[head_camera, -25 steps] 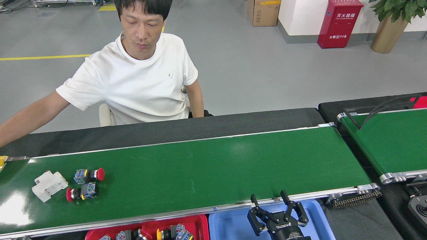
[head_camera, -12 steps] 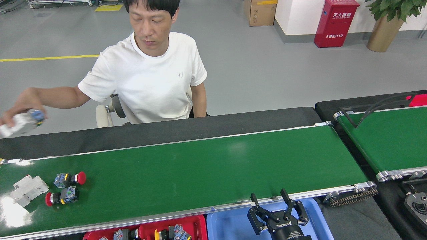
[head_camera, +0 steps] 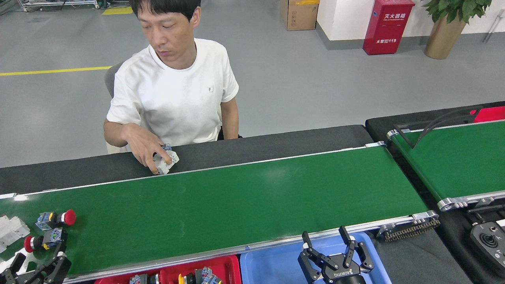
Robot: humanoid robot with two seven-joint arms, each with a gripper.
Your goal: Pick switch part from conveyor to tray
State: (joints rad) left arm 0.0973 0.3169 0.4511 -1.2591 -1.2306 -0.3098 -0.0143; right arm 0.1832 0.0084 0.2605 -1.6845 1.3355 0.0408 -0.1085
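Note:
Two switch parts with red caps lie at the conveyor's point(head_camera: 236, 201) left end, one point(head_camera: 55, 218) behind the other point(head_camera: 42, 241). A white switch part point(head_camera: 12, 230) sits at the left edge beside them. My left gripper point(head_camera: 38, 263) is open at the bottom left corner, its fingers just in front of the nearer red-capped part without touching it. My right gripper point(head_camera: 326, 241) is open and empty over the blue tray point(head_camera: 272, 264). The red tray point(head_camera: 230, 264) at the bottom edge holds several switch parts.
A person in a white shirt sits behind the belt; the person's hand point(head_camera: 142, 148) holds a white part point(head_camera: 165, 161) at the belt's far edge. A second green belt point(head_camera: 457, 161) stands at the right. A black controller point(head_camera: 489, 240) lies at the lower right.
My left gripper has come into view at the bottom left. The parts on the belt have shifted left. The person's hand brought a white part from the far left to the belt's far edge.

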